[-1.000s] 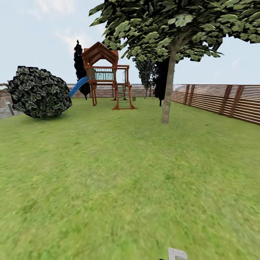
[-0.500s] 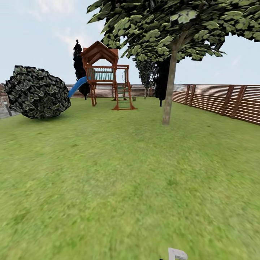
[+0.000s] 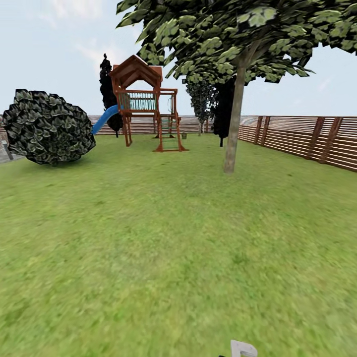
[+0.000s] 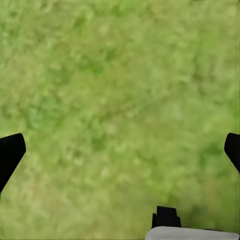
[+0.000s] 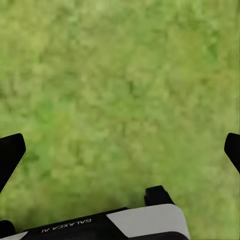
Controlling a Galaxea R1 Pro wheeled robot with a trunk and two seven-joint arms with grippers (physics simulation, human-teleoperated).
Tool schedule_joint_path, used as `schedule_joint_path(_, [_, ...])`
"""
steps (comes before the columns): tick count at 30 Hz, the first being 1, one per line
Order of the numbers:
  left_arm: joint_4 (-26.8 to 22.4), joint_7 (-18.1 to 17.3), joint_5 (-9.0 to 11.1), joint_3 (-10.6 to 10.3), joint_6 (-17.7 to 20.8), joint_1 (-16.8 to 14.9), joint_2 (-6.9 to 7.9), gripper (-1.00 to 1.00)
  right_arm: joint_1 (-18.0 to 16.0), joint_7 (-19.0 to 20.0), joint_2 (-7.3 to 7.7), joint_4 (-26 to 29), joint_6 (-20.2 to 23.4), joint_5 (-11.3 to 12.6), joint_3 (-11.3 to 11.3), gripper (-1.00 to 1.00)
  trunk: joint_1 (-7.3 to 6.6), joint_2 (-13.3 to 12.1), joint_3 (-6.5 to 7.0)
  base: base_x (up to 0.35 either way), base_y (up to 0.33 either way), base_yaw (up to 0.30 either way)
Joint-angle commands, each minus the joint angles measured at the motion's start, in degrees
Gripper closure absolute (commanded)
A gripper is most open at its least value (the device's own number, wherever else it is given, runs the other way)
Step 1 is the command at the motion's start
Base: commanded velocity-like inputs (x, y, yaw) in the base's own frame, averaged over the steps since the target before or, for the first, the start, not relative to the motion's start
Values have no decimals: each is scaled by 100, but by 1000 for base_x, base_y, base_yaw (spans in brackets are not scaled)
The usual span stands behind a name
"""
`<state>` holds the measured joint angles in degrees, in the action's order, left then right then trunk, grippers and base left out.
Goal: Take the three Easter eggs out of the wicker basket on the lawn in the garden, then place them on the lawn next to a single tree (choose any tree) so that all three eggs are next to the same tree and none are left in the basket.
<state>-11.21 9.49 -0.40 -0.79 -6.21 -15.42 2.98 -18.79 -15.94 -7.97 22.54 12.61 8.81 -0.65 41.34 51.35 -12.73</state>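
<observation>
Mottled green lawn [image 3: 163, 238] stretches ahead of me. Far back by the fence stands a tree [image 3: 201, 101] with dark mottled foliage and a thin pale trunk. A tiny brownish object [image 3: 184, 135] sits on the grass near it, too small to tell whether it is the wicker basket. The Easter eggs are out of view. My left gripper [image 4: 120, 150] hangs open over bare grass, its black fingertips [image 4: 10, 155] far apart. Open too is my right gripper [image 5: 120, 150], with only grass between its fingertips [image 5: 11, 152].
A lighter-leaved tree [image 3: 233, 124] stands close ahead on the right. A round dark bush [image 3: 47, 126] sits at the left. A wooden playset [image 3: 148, 106] with a blue slide stands behind. A slatted brown fence [image 3: 307, 136] runs along the right and back.
The whole head view has crept forward: the near tree and the bush look slightly larger and spread outward. Both grippers look the same.
</observation>
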Motion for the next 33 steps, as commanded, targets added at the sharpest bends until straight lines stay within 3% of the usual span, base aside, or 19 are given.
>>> schedule_joint_path(1, [5,18,-4,-9,-19,-4,0,-100,-1,-23,-3,13,23,39,-5,-100,4,5,-8,322,0,0])
schedule_joint_path(33, [8,18,-4,-9,-21,-4,1,-100,-1,-23,-3,11,-31,37,-5,-100,4,5,-8,322,0,0])
